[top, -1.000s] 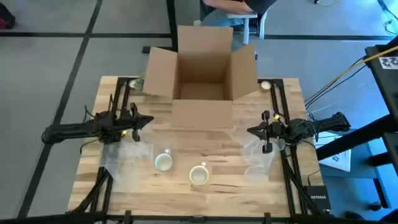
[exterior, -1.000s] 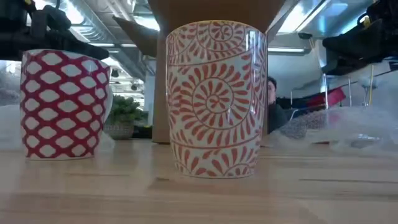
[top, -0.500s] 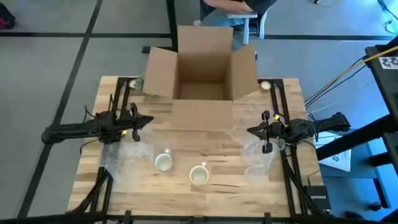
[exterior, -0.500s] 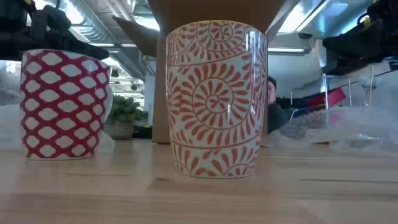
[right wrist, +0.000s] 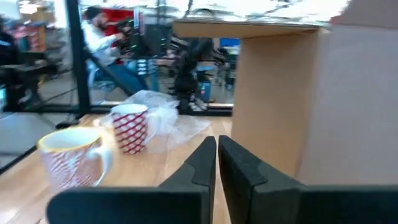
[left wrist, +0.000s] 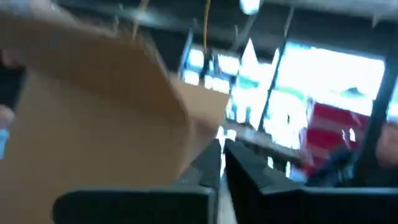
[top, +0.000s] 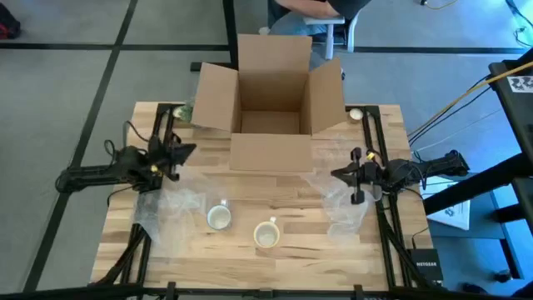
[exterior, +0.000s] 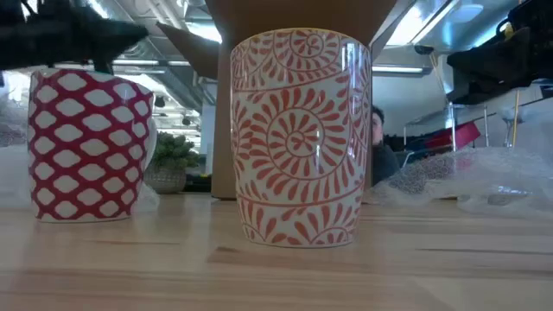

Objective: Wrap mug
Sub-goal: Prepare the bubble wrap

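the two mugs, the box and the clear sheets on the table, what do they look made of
Both mugs, the swirl mug and the diamond mug, look like glazed ceramic: glossy highlights over printed red patterns. The box looks like plain brown cardboard, matte, with folded flaps. The clear sheets look like thin plastic wrap, possibly bubble wrap: translucent and crinkled. The table looks like light wood strips.

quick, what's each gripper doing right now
Left gripper: shut, holding nothing, raised over the table's left side.
Right gripper: shut, holding nothing, over the right side.
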